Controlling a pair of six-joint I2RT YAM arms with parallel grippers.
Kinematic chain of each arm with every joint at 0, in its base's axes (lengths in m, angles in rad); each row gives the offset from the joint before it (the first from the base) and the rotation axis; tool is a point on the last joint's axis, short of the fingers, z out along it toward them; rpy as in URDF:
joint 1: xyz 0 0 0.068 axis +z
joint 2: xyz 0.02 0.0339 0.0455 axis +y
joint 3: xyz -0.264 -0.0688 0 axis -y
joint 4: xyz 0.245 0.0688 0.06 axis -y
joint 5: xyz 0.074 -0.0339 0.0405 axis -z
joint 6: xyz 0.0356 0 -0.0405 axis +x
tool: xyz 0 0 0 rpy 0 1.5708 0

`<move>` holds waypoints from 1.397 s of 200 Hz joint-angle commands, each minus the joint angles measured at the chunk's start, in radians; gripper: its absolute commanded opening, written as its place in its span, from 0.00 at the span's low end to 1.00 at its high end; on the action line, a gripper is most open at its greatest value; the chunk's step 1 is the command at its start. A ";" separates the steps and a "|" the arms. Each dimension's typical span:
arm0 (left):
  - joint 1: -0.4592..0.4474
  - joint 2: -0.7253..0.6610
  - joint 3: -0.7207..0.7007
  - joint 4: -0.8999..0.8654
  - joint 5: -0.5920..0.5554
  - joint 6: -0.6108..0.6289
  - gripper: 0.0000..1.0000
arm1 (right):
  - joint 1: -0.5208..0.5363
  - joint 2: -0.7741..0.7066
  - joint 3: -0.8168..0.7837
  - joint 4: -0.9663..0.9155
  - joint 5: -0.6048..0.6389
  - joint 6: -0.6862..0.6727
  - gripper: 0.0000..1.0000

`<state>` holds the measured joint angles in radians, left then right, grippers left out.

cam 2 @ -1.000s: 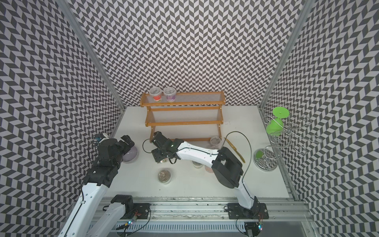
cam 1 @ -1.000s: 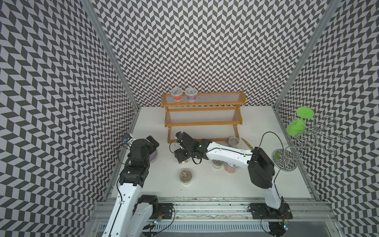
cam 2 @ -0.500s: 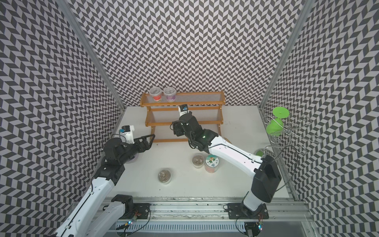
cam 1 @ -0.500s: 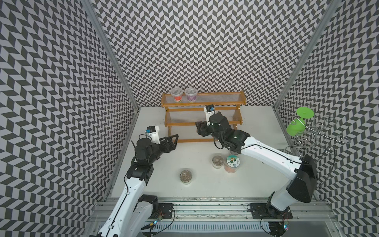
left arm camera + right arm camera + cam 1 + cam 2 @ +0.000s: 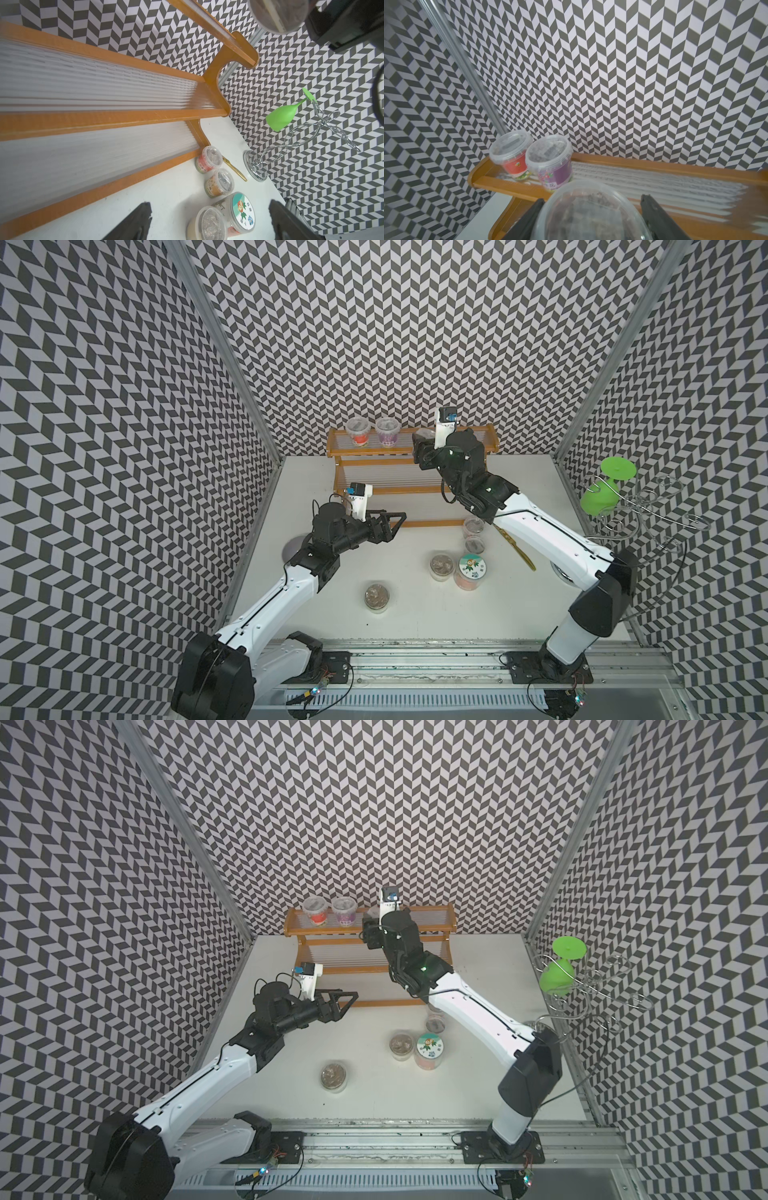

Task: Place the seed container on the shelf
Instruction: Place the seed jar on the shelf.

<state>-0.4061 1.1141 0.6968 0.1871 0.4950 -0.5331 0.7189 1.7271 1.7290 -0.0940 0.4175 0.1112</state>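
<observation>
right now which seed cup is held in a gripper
The clear-lidded cup held by the right gripper, at the shelf's top tier. The red cup and purple cup stand on that tier; the rest sit on the table.

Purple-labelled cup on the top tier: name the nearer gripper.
Right. The right gripper, gripping a seed container, is beside the purple-labelled cup; the left gripper hovers open near the bottom tier of the shelf.

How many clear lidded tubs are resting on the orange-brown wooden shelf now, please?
2: a red-labelled tub and a purple-labelled tub, side by side at the top tier's left end. A third tub is in the right claw, apparently not set down.
</observation>
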 commanded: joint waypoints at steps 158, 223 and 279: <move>-0.005 0.081 0.070 0.129 0.001 -0.002 0.93 | -0.061 0.305 0.202 0.221 0.020 -0.299 0.73; -0.006 0.078 0.065 0.121 -0.004 0.007 0.93 | -0.064 0.327 0.197 0.262 -0.006 -0.330 0.75; -0.004 0.069 0.055 0.112 -0.013 0.015 0.93 | -0.063 0.306 0.181 0.265 -0.016 -0.311 0.86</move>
<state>-0.4061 1.2102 0.7540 0.2905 0.4900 -0.5388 0.6582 2.0388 1.9121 0.1139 0.4110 -0.2039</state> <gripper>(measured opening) 0.928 0.834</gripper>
